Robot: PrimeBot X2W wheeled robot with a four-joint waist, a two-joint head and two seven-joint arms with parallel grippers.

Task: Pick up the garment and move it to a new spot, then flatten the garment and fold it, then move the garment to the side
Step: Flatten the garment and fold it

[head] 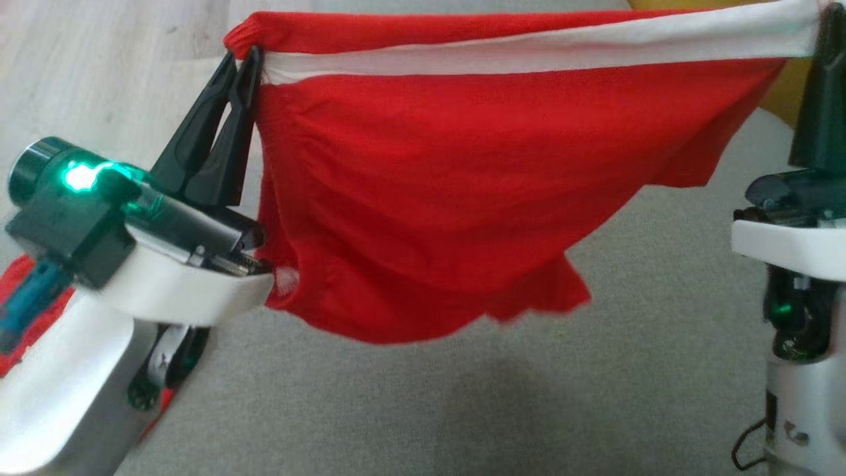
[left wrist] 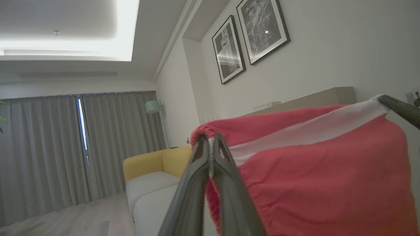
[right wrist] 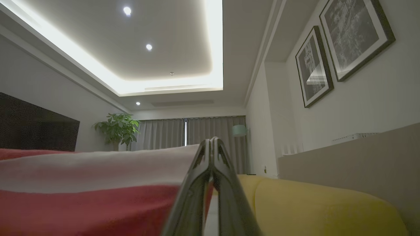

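Left end effector (head: 242, 59) is clamped shut on one upper corner of the red garment (head: 429, 185), and the right end effector (head: 823, 30) is pinched shut on the opposite corner, at its white band (head: 529, 49). The garment hangs stretched between them above the grey sofa seat (head: 595, 396), its loose lower edge sagging toward that seat

Dim rm, glow from ceiling cove strip (right wrist: 216, 49) & spotlights (right wrist: 127, 10); head view blurry at left, wrist views distorted.
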